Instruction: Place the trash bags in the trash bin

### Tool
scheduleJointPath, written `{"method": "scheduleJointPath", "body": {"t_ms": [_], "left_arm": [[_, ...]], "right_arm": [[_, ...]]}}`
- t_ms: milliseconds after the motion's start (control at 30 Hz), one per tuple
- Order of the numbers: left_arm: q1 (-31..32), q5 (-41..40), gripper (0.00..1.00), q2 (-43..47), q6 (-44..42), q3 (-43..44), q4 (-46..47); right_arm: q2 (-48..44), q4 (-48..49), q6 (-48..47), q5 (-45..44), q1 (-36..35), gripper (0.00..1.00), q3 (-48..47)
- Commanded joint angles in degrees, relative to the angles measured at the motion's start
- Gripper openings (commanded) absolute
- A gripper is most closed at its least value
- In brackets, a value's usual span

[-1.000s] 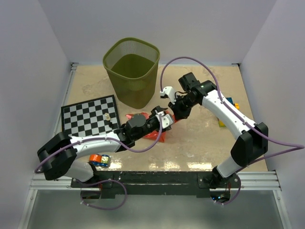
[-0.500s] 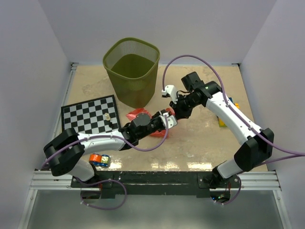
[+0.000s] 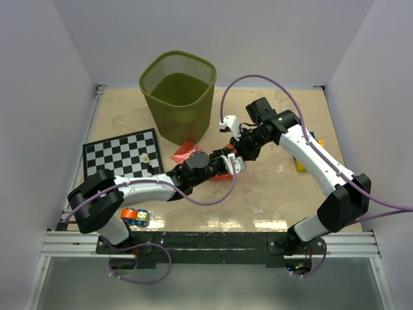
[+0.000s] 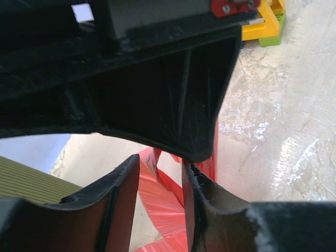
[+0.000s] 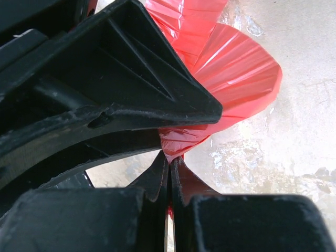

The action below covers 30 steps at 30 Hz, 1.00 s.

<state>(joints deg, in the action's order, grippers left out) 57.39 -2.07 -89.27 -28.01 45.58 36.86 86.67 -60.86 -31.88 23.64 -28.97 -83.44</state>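
Note:
The trash bag (image 3: pixel 183 153) is a crumpled red film lying in front of the olive-green mesh trash bin (image 3: pixel 178 97). My right gripper (image 3: pixel 236 154) is shut on a fold of the bag (image 5: pixel 231 68), pinching it at the fingertips (image 5: pixel 169 157). My left gripper (image 3: pixel 230 165) sits right against the right one. Its jaws are open a finger's width, and red film (image 4: pixel 157 205) runs through the gap (image 4: pixel 160 178) without being pinched. The right gripper's black body fills the top of the left wrist view. Most of the bag is hidden under both grippers.
A black-and-white chessboard (image 3: pixel 119 155) with a small piece (image 3: pixel 146 157) lies at the left. An orange and blue object (image 3: pixel 134 216) sits near the left arm's base. Yellow and green toy blocks (image 3: pixel 301 165) lie by the right arm and show in the left wrist view (image 4: pixel 265 26).
My left gripper has moved slightly right, still beside the right gripper over the bag. The right gripper shifted slightly up-right early on, then held still. More red film shows by the bin.

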Motion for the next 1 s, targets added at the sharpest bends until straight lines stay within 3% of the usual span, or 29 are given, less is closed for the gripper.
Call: {"method": "scheduleJointPath", "body": {"t_ms": [0,567,833,967], "left_arm": [[-0.08,-1.27,0.40,0.06,-1.87,2.67,4.71],[-0.26,6.10,0.27,-1.60,-5.47,2.57,3.66],[-0.87,4.53,0.00,-3.63,-8.82,3.99,3.30],[-2.62,3.74,0.00,-1.17,-2.87,3.20,4.36]], "right_arm": [[-1.86,-0.49,0.24,0.27,-0.30,0.00,0.38],[-0.72,-0.49,-0.03,-0.44,-0.30,0.00,0.29],[-0.63,-0.49,-0.64,-0.78,-0.30,0.00,0.56],[-2.73,-0.49,-4.23,-2.63,-0.30,0.00,3.71]]}}
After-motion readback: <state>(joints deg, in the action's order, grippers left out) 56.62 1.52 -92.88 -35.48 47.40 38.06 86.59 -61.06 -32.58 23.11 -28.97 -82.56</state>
